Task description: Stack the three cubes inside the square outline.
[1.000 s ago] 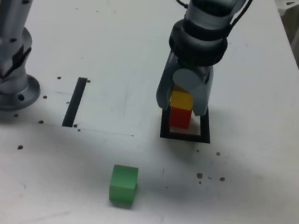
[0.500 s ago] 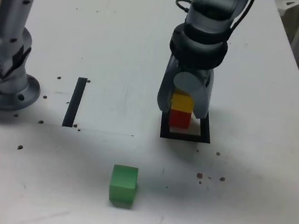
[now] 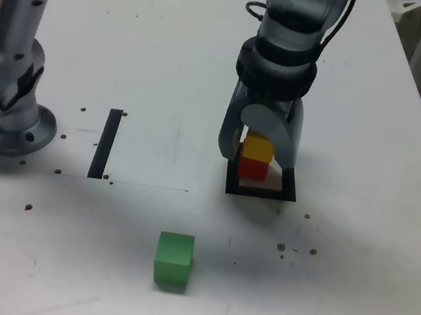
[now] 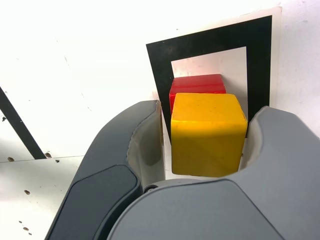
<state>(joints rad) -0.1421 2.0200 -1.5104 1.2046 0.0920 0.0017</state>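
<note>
Claw (image 3: 257, 155): one, grey, lowered over the square outline, its two sides apart, one on each side of the yellow cube; the wrist view shows a narrow gap between one side and the cube. Contact on the other side cannot be told.

Yellow cube (image 3: 259, 148): one, upright on top of the red cube, set slightly off it toward the exterior view's right.

Red cube (image 3: 253, 169): one, lowest of the pair, within the square outline, nearer its side at the exterior view's left.

Square outline (image 3: 264, 194): black tape with a white centre, flat on the tabletop (image 3: 324, 301), well apart from the far edge.

Green cube (image 3: 174, 259): one, alone on the tabletop, outside the square outline, closer to the camera and toward the exterior view's left of it.

Tape strip (image 3: 105, 143): black, straight, between the arm base and the square outline.

Arm base (image 3: 12, 129): grey, round-footed, at the exterior view's left.

Spots: dark, small, scattered over the tabletop, several between green cube and right edge.
</note>
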